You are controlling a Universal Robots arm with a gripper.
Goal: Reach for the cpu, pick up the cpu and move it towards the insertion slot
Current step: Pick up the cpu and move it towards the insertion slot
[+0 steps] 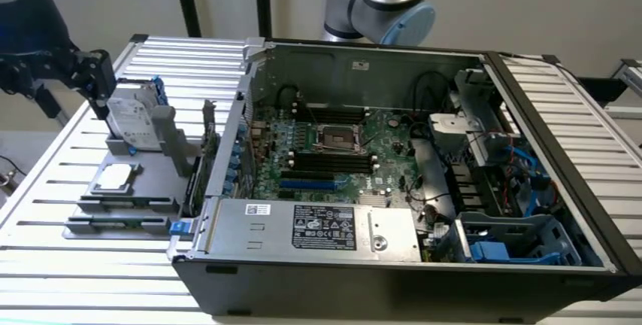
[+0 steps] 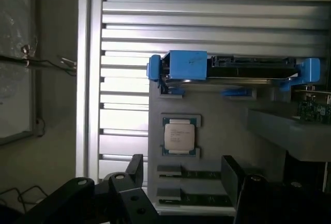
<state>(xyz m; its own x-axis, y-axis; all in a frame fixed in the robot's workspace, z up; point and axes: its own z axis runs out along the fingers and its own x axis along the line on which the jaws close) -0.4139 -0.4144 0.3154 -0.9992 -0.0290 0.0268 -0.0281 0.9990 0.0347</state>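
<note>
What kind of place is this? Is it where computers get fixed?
Probably a robot lab or workshop for building computers. A robot arm stands behind an open computer case with its green circuit board showing, and a cpu waits on a grey tray on the slatted metal table.

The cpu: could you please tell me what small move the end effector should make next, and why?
Probably ease the open end effector closer to the cpu, centred over it: the chip lies flat and untouched on the grey tray, and the end effector is clear of it.
</note>
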